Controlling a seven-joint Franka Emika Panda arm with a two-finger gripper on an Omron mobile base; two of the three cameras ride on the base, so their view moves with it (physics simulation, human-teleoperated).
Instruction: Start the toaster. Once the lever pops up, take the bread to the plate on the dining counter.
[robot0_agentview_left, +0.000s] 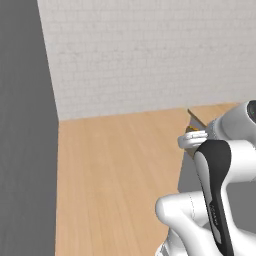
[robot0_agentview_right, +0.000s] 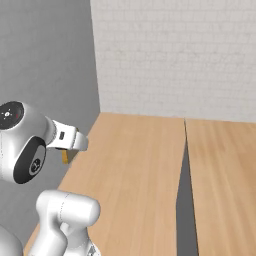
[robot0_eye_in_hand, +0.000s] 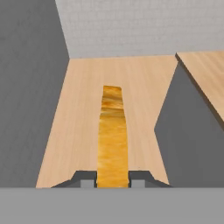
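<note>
Currently the hand (robot0_eye_in_hand: 113, 178) is closed on the bread (robot0_eye_in_hand: 113, 135), its two dark tips pinching the lower end of the slice, which juts straight out ahead edge-on, showing a golden-brown toasted crust. From the left base view a sliver of that bread (robot0_agentview_left: 192, 129) shows past the white wrist; in the right base view a tan bit of it (robot0_agentview_right: 65, 156) hangs under the wrist. Beneath and beyond the slice runs a light-wood floor (robot0_eye_in_hand: 83, 113), bounded by a grey wall (robot0_eye_in_hand: 26, 87) on one side and a white brick wall (robot0_eye_in_hand: 140, 26) at the far end. To the other side stands a light-wood surface (robot0_eye_in_hand: 205, 72) on a grey base (robot0_eye_in_hand: 188, 140), likely the dining counter, judging by its look. Step in hand, by my reading: the carry, toasting done and the slice lifted clear. Next move calls for bringing base and arm round to that surface, finding the plate, then lowering the slice flat onto it before letting go.
</note>
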